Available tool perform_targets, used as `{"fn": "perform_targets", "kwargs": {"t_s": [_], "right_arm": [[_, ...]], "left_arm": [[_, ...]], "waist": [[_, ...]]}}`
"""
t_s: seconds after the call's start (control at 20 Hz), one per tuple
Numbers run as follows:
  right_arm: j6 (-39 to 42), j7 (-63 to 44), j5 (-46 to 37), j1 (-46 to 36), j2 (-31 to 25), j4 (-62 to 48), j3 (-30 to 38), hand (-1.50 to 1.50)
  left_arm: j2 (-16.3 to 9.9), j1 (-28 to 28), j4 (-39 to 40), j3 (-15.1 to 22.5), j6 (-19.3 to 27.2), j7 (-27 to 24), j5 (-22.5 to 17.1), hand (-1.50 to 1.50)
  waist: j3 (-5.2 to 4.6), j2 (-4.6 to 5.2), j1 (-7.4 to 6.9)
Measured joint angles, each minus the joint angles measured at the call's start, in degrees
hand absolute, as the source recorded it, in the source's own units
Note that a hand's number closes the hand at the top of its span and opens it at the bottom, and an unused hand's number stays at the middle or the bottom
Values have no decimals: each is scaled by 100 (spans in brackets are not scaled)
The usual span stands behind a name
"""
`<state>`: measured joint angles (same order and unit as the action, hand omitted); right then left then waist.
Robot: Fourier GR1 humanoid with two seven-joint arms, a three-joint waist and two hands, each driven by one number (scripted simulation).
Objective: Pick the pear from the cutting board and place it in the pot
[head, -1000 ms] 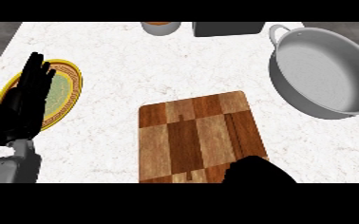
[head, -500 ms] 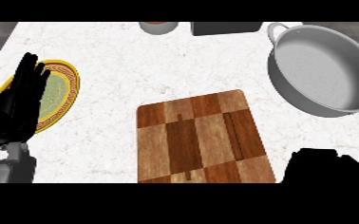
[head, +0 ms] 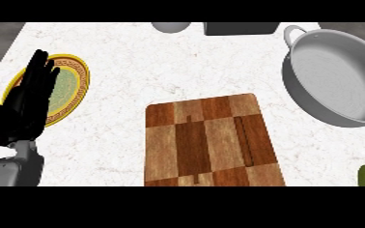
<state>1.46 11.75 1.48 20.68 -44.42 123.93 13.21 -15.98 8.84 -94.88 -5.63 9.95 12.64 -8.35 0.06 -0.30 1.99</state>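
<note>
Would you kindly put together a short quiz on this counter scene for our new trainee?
1. True or false: no fruit lies on the chequered wooden cutting board.
2. Fill in: in the head view, the round grey metal pot stands to the board's upper ____.
3. The robot's black left hand, fingers straight, shows over which thing?
A. the pot
B. the yellow-rimmed round plate
C. the cutting board

Key: 1 true; 2 right; 3 B.
</note>
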Motion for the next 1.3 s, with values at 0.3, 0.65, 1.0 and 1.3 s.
{"fn": "perform_targets", "kwargs": {"t_s": [0.3, 0.65, 1.0, 1.3], "right_arm": [[724, 190, 688, -701, -218, -1408, 744, 150], [994, 374, 542, -2168, -77, -3271, 337, 150], [-455, 1051, -1386, -2916, -38, -4489, -15, 150], [-1098, 1843, -2279, -4128, 196, -6612, -311, 150]], "left_arm": [[142, 266, 11, 178, 58, 141, 166, 0], [223, 397, 236, 163, -52, 24, 176, 0], [278, 488, 261, 224, -51, 0, 242, 0], [316, 534, 341, 212, -91, -38, 251, 0]], "waist": [[-4, 28, -162], [-3, 51, -279], [2, 85, -387], [6, 91, -419]]}}
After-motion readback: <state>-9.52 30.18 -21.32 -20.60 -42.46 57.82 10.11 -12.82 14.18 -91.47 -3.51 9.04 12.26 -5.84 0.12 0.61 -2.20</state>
